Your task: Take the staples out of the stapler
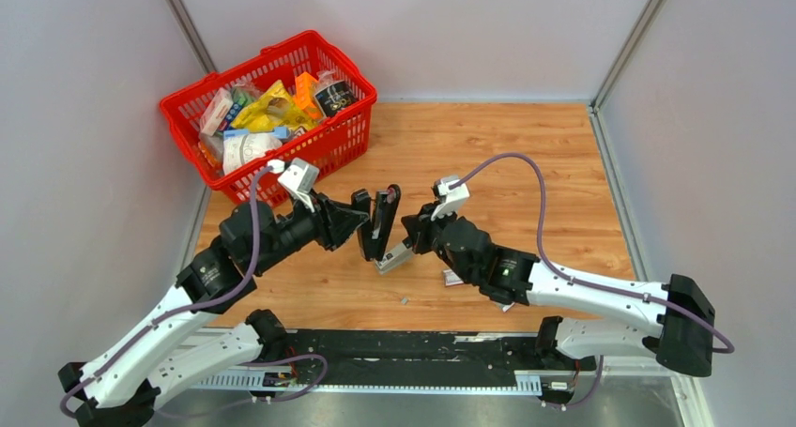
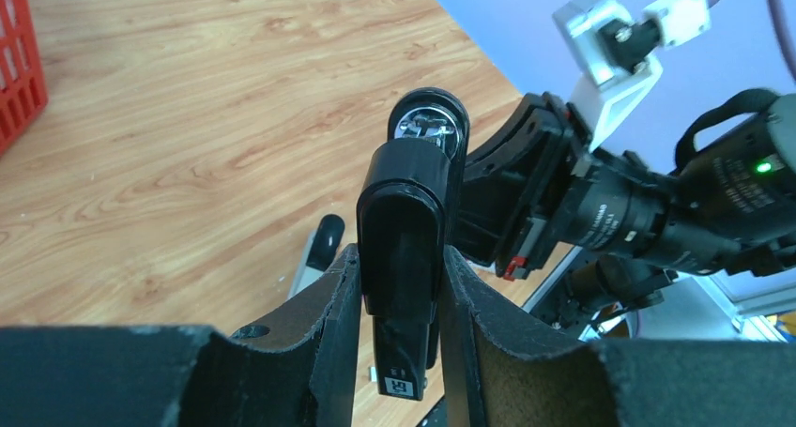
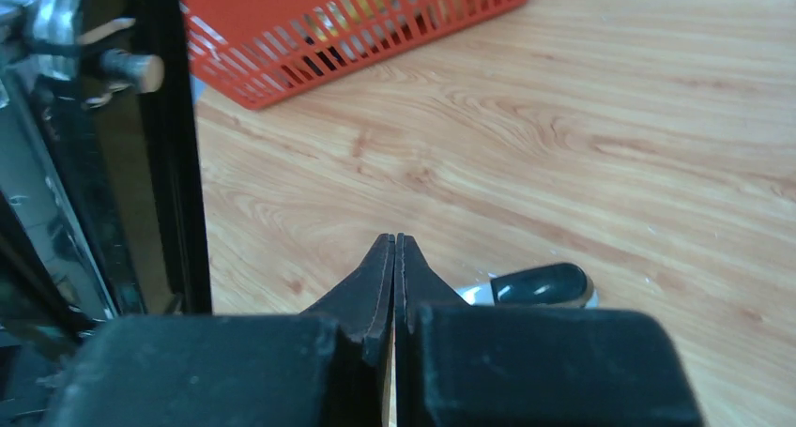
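Note:
The stapler (image 1: 380,225) is held opened in the air above the wooden table, its black top arm raised and a separate silver thing (image 1: 398,258) lying on the wood. My left gripper (image 1: 362,222) is shut on the black top arm (image 2: 404,211), one finger on each side. My right gripper (image 1: 414,236) is shut with its jaws pressed together and nothing seen between them (image 3: 394,244), just right of the stapler above the silver thing. The silver thing's black-tipped end (image 3: 542,284) lies below the tips. A tiny silvery bit, likely staples (image 1: 404,300), lies on the table in front of the stapler.
A red basket (image 1: 324,145) full of packets stands at the back left. A small white-and-red box (image 1: 452,278) lies partly under the right arm. Grey walls close in both sides and the back.

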`<action>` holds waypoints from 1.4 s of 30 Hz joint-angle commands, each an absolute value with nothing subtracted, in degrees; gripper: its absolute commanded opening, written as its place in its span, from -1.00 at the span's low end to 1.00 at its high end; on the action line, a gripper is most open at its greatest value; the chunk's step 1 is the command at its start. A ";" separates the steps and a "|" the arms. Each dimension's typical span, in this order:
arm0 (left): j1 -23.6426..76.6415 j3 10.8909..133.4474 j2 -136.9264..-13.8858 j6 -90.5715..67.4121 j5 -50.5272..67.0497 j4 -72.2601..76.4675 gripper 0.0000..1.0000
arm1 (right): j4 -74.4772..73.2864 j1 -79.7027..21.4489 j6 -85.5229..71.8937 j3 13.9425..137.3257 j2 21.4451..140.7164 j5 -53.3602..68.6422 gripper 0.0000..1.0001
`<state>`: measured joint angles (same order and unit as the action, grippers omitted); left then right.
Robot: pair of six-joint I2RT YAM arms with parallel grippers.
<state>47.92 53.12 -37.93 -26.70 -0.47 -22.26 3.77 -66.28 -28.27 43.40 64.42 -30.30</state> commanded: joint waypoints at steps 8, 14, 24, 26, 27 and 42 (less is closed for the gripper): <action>47.90 52.47 -42.80 -24.53 -4.92 -13.45 -1.00 | 0.62 -66.18 -23.20 48.60 60.91 -29.61 -1.00; 47.90 56.76 -52.71 -19.26 -12.12 -14.68 -1.00 | -6.14 -66.18 -23.20 48.17 57.84 -31.20 -1.00; 42.28 68.72 -73.88 -9.94 -9.15 -18.11 -1.00 | -11.87 -66.18 -28.12 39.56 48.52 -32.79 -1.00; 40.70 71.61 -78.63 -7.83 -6.61 -18.63 -1.00 | -11.87 -66.18 -28.83 38.06 47.47 -32.08 -1.00; 39.39 72.67 -80.58 -7.56 -4.33 -19.76 -1.00 | -12.13 -66.18 -29.09 37.45 47.29 -31.56 -1.00; 32.96 90.43 -110.03 -2.38 0.71 -27.33 -1.00 | -14.33 -66.18 -30.67 36.04 46.32 -27.25 -1.00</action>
<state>33.80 85.62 -107.68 -5.52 1.02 -27.09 -14.44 -66.28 -29.78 36.36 46.98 -28.36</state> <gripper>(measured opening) 0.391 0.004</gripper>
